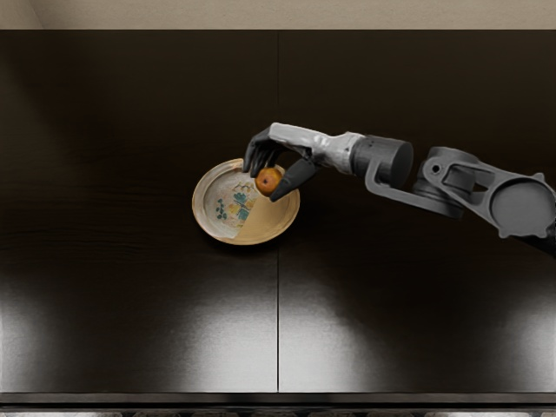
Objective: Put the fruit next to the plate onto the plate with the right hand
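A small orange fruit [268,180] is over the upper right part of a tan plate [228,219] with a blue-green pattern. My right hand [271,169] reaches in from the right; its dark fingers and thumb curl around the fruit and hold it. Whether the fruit touches the plate surface or hovers just above it, I cannot tell. The left arm does not show.
The plate lies near the middle of a dark, glossy table [130,304]. A thin seam runs down the table's centre. The right forearm [382,161] and elbow joints stretch across the table's right half, above the surface.
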### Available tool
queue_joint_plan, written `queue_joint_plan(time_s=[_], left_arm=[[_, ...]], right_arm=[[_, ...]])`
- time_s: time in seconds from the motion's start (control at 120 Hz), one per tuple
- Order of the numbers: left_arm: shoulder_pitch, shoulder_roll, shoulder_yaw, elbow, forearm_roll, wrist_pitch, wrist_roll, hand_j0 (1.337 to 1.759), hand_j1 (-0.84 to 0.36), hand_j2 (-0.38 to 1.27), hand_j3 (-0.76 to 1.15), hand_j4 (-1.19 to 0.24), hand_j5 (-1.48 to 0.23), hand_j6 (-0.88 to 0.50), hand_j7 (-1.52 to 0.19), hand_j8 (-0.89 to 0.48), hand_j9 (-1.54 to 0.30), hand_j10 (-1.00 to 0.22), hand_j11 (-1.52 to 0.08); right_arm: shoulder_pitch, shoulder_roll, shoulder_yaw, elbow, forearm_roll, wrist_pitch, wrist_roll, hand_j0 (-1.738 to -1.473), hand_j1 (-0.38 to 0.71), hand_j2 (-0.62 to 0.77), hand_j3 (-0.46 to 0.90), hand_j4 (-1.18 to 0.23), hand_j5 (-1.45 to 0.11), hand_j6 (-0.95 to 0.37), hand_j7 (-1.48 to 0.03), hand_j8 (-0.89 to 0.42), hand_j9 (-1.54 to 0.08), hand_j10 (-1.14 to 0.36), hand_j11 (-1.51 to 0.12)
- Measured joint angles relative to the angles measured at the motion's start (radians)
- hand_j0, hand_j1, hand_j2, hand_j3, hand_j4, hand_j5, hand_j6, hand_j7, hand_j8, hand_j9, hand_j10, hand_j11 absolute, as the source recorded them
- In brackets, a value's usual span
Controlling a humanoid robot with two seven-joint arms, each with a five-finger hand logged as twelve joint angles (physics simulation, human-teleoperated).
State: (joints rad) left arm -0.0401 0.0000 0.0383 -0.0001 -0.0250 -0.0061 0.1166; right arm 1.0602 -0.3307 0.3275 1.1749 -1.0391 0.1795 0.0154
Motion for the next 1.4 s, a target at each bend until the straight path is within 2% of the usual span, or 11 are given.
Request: queue_joint_plan(time_s=[0.425,0.542,0.583,0.7,0.825,0.975,1.217,1.4], left_arm=[[0.0,0.0,0.0,0.0,0.0,0.0,0.0,1.658,0.35,0.0,0.0,0.0,0.0,0.0,0.0,0.0,0.0,0.0,0.0],[0.0,0.0,0.0,0.0,0.0,0.0,0.0,1.658,0.35,0.0,0.0,0.0,0.0,0.0,0.0,0.0,0.0,0.0,0.0],[-0.001,0.0,0.0,0.0,0.0,0.0,0.0,1.658,0.35,0.0,0.0,0.0,0.0,0.0,0.0,0.0,0.0,0.0,0.0],[0.0,0.0,0.0,0.0,0.0,0.0,0.0,1.658,0.35,0.0,0.0,0.0,0.0,0.0,0.0,0.0,0.0,0.0,0.0],[-0.001,0.0,0.0,0.0,0.0,0.0,0.0,1.658,0.35,0.0,0.0,0.0,0.0,0.0,0.0,0.0,0.0,0.0,0.0],[0.0,0.0,0.0,0.0,0.0,0.0,0.0,1.658,0.35,0.0,0.0,0.0,0.0,0.0,0.0,0.0,0.0,0.0,0.0],[-0.003,0.0,0.001,0.0,0.0,0.0,0.0,1.658,0.35,0.0,0.0,0.0,0.0,0.0,0.0,0.0,0.0,0.0,0.0],[-0.001,0.0,0.001,0.0,0.0,0.0,0.0,1.658,0.35,0.0,0.0,0.0,0.0,0.0,0.0,0.0,0.0,0.0,0.0]], right_arm=[[-0.027,0.019,-0.007,-0.001,-0.002,-0.001,0.0,-1.657,0.26,0.19,0.0,-0.63,-0.86,-0.64,-0.84,-0.46,-0.85,-0.43,-0.84],[-0.028,0.022,-0.006,-0.001,-0.001,-0.001,-0.001,-1.657,0.25,0.15,0.0,-0.6,-0.81,-0.61,-0.79,-0.47,-0.8,-0.44,-0.79],[-0.03,0.025,-0.003,-0.001,0.0,-0.008,-0.001,-1.657,0.2,0.11,0.0,-0.54,-0.72,-0.54,-0.71,-0.43,-0.72,-0.41,-0.71],[-0.047,0.035,0.002,-0.001,0.001,-0.086,-0.001,-1.658,-0.04,0.06,0.0,-0.31,-0.41,-0.31,-0.4,-0.25,-0.41,-0.23,-0.41],[-0.049,0.03,0.004,0.001,0.013,-0.108,0.0,-1.658,-0.18,0.04,0.0,-0.17,-0.22,-0.17,-0.22,-0.13,-0.22,-0.13,-0.22],[-0.02,-0.064,0.007,0.002,0.133,0.0,0.0,-1.658,-0.27,0.02,0.0,-0.08,-0.11,-0.08,-0.11,-0.07,-0.11,-0.06,-0.11],[-0.009,-0.285,0.046,0.002,0.398,0.333,0.002,-1.658,-0.33,0.01,0.0,-0.03,-0.03,-0.03,-0.03,-0.02,-0.03,-0.02,-0.03],[-0.024,-0.456,0.052,0.0,0.569,0.415,0.01,-1.658,-0.34,0.0,0.0,-0.01,-0.01,-0.01,-0.01,-0.01,-0.01,-0.01,-0.01]])
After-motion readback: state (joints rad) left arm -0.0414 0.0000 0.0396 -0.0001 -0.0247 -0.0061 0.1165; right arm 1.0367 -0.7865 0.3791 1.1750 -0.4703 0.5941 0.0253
